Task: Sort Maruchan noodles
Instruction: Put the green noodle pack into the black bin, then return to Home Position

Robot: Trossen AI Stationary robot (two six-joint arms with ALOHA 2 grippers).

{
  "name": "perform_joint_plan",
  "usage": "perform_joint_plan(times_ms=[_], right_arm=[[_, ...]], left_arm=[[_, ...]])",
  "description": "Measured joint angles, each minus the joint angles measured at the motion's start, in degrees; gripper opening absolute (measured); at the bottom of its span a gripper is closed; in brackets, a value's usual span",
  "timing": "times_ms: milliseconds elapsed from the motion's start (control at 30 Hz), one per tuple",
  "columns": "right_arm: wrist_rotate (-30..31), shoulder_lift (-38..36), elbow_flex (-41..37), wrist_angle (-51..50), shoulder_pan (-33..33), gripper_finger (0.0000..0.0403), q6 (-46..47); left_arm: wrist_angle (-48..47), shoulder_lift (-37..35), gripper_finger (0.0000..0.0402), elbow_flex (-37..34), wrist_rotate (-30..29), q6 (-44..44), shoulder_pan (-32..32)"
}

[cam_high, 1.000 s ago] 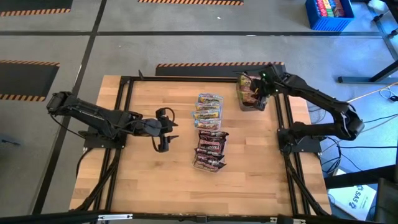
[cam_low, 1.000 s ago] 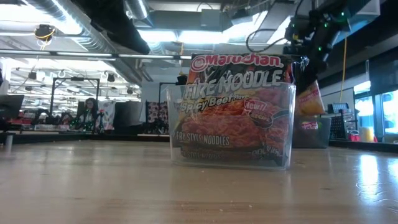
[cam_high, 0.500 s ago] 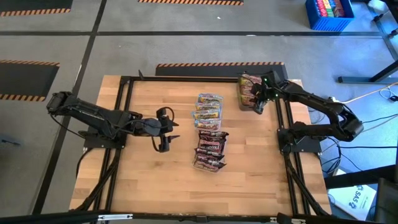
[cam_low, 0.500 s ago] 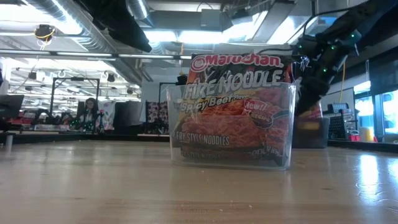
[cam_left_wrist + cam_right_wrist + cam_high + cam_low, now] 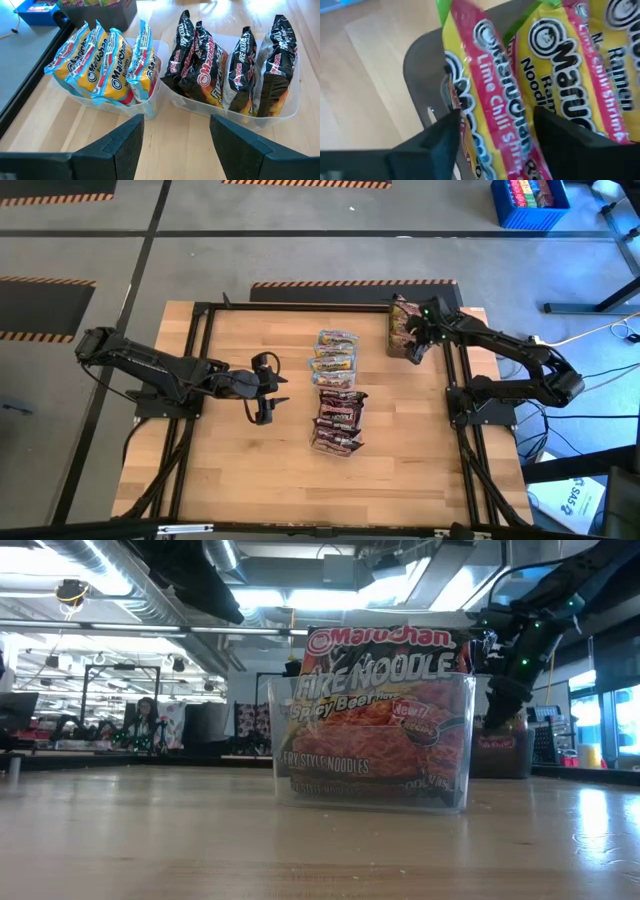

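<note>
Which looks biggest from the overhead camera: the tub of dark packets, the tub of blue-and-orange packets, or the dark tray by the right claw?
1. Tub of dark packets, largest.
2. Tub of blue-and-orange packets.
3. Dark tray, though the right claw partly covers it, so this is unsure.

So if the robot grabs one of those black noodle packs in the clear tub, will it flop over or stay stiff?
Probably fairly stiff: the black packs stand on edge in their clear tub without sagging. The shiny wrapper looks crinkly, so it may slip a little. Pulling one out might make its neighbours lean, since they rest against each other.
</note>
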Motion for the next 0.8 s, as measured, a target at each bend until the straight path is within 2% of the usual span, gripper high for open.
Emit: perform_joint_plan(times_ms=[100, 233, 400, 533, 667, 800], right_arm=[[0.03, 0.00, 3.35, -3.77, 0.00, 0.0256, 0.83], [-1.57, 0.00, 10.54, -12.87, 0.00, 0.0275, 2.87], [-6.96, -0.90, 18.04, -18.61, 1.07, 0.0270, 5.26], [-8.75, -2.59, 20.34, -16.57, 5.40, 0.0252, 7.30], [-12.21, -4.19, 19.46, -10.51, 10.35, 0.0219, 9.91], [-15.15, -5.71, 16.95, -3.26, 13.69, 0.0161, 12.56]], left_arm=[[0.04, 0.00, 0.0223, 0.00, 0.00, 0.01, 0.02], [0.07, 0.00, 0.0223, 0.00, 0.19, 0.26, 0.02], [1.19, -0.24, 0.0216, 0.00, -1.70, 1.93, 0.79], [0.96, -2.87, 0.0176, -0.04, -1.02, 7.17, 4.04], [0.71, -5.59, 0.0113, -0.07, 4.38, 11.38, 10.79], [5.41, -9.37, 0.0054, -2.20, 16.15, 14.03, 17.77]])
